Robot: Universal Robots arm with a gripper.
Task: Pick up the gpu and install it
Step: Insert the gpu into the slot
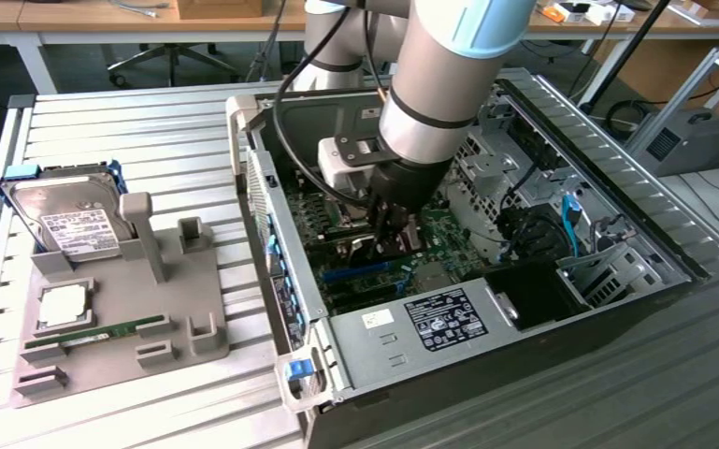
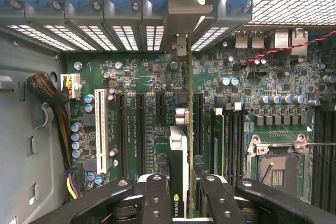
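We saw the gripper (image 1: 391,241) reaching down into the open case (image 1: 609,154), low over the motherboard (image 2: 147,85). In the wrist view its fingers (image 2: 157,199) were drawn partway together and pinched the gpu (image 2: 178,153) between them. The card stood on edge, with one finger against each face. The gpu ran from the gripper (image 2: 181,203) toward the case's rear slot openings, in line with the long black slots on the board. We could not tell whether it was seated in one. At the exterior view's left, well apart from the case, a grey holder (image 1: 197,360) carried a hard drive (image 1: 66,220) and a RAM stick (image 1: 91,335).
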